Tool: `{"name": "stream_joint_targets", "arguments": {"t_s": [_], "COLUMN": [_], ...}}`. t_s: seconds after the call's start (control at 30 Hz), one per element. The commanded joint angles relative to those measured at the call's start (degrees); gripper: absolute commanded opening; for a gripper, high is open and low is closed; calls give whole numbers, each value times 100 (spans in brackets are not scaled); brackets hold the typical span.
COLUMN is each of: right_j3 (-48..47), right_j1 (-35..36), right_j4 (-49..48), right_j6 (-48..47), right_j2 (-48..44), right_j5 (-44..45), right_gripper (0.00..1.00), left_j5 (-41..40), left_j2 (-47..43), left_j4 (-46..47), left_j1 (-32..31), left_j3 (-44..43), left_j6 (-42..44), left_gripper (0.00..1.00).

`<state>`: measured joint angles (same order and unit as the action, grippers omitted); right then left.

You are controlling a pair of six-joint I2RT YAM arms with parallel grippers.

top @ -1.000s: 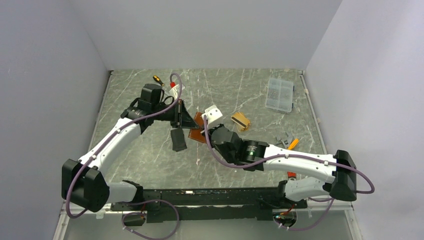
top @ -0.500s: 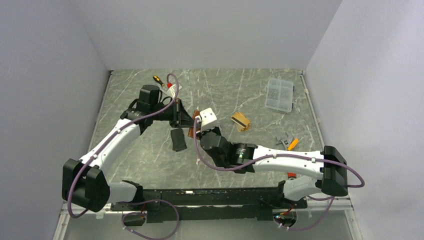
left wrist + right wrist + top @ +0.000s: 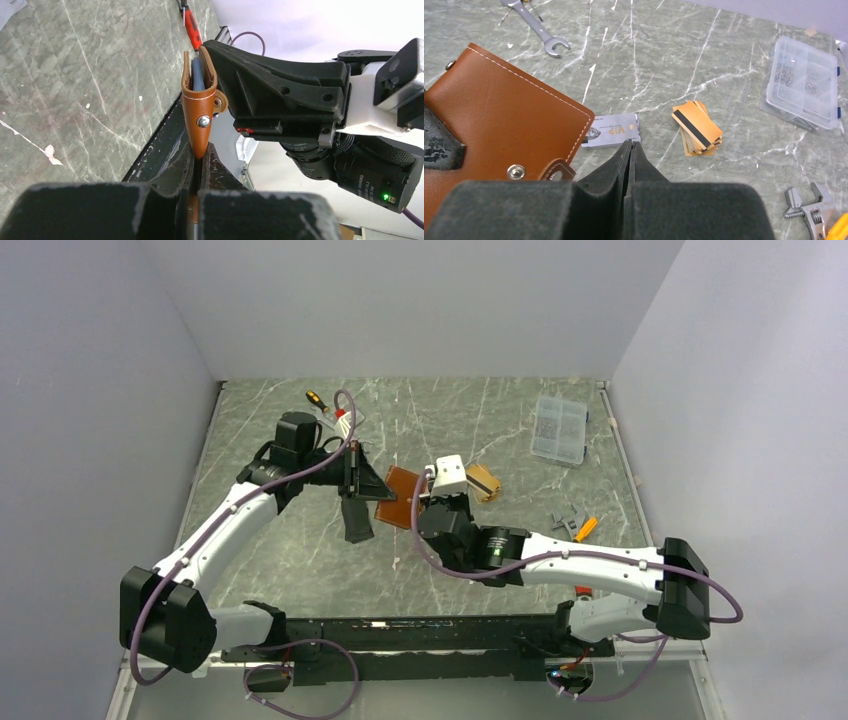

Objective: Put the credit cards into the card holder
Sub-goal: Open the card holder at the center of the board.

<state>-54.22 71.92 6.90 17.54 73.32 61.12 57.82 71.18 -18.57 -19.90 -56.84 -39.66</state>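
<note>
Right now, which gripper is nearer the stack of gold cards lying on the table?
Right. The right gripper hangs shut close beside the gold stack. The left gripper is farther off, on the other side of the brown wallet it grips.
</note>
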Motion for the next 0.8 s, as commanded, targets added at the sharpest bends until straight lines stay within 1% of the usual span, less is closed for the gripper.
{"name": "stream_joint_targets", "arguments": {"t_s": [0.0,0.03,0.1,0.13,0.2,0.27,0.33,0.47,0.5,0.6,0.67,0.77], "right_j3": [43,66,156,228,401,538,665,855,881,997,1053,1132], "right_j1": [-3,-11,-9,-11,-23,-33,-51,-167,-209,-462,-659,-1099], "right_j4": [413,544,821,932,1176,1495,1790,2358,2493,2678,2683,2555], "right_j6": [428,506,770,883,1151,1507,1791,2350,2442,2605,2604,2471], "right_j2": [-413,-499,-730,-870,-1168,-1479,-1777,-2267,-2407,-2621,-2676,-2688], "right_j5": [77,-66,-306,-422,-569,-612,-594,-581,-621,-847,-1082,-1535], "right_gripper": [0,1,21,28,37,43,46,48,48,48,48,48], "left_j5": [-89,-242,-577,-727,-913,-953,-938,-904,-912,-1117,-1332,-1546], "left_j2": [-99,-70,46,144,411,726,941,1215,1363,1799,2081,2424], "left_j4": [-178,-250,-349,-392,-447,-408,-176,650,693,619,345,50], "left_j1": [-17,-47,-133,-187,-341,-532,-722,-1234,-1354,-1629,-1712,-1720], "left_j3": [-3,24,97,125,147,145,208,372,305,204,149,217], "left_j6": [373,567,1011,1250,1603,1758,1755,1626,1704,2160,2622,3067], "left_gripper": [0,0,0,0,0,1,1,3,4,11,18,27]}}
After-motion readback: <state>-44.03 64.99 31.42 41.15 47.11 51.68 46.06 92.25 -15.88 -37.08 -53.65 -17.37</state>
